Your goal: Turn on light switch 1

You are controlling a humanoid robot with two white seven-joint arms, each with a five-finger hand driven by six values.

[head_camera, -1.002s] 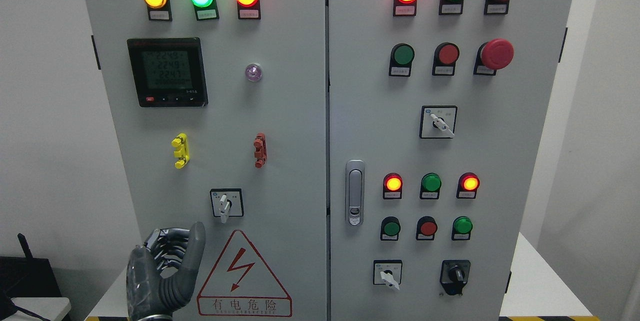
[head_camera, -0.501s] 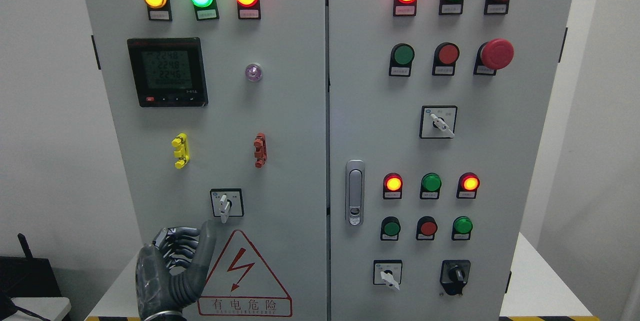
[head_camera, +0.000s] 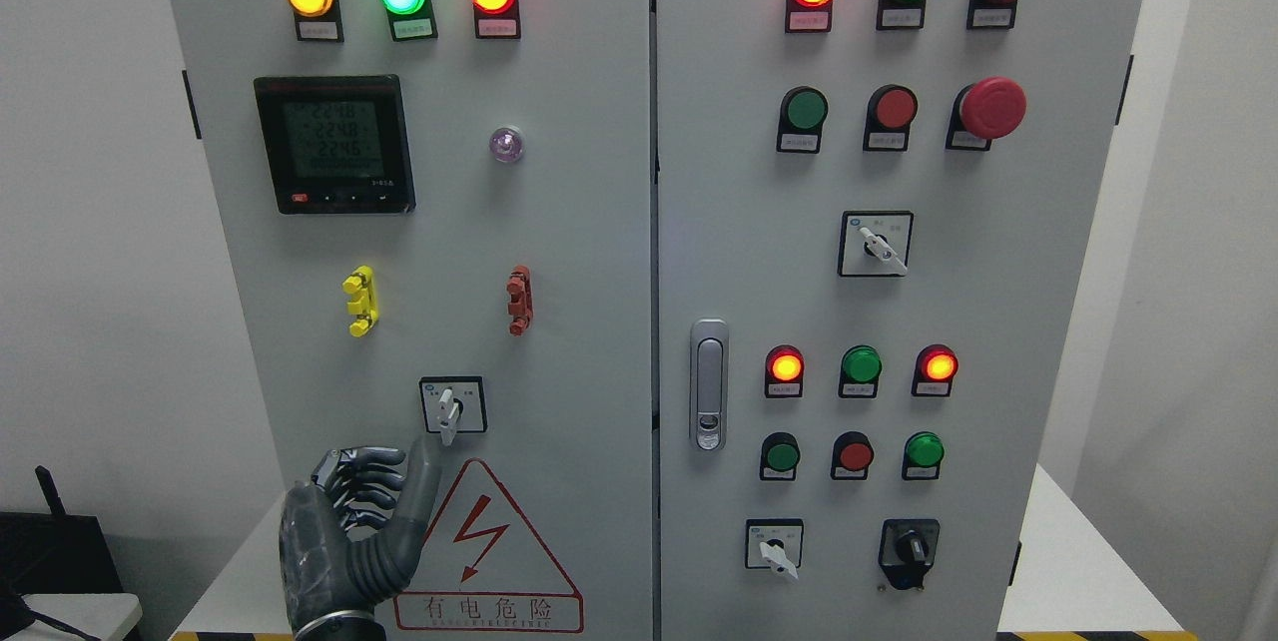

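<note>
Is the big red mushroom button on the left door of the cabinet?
No, the red mushroom button sits on the right door, in the upper right area.

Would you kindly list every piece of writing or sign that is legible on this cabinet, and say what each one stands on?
"有电危险": red-bordered warning triangle with a lightning bolt, on the left door.
"2248", "2248", "2246": roughly, on the digital meter; digits blurred, uncertain.
Small white labels under the indicator lamps and push buttons, for example: too small to read.
Markings on the rotary switch plates, for example: too small to read.
</note>
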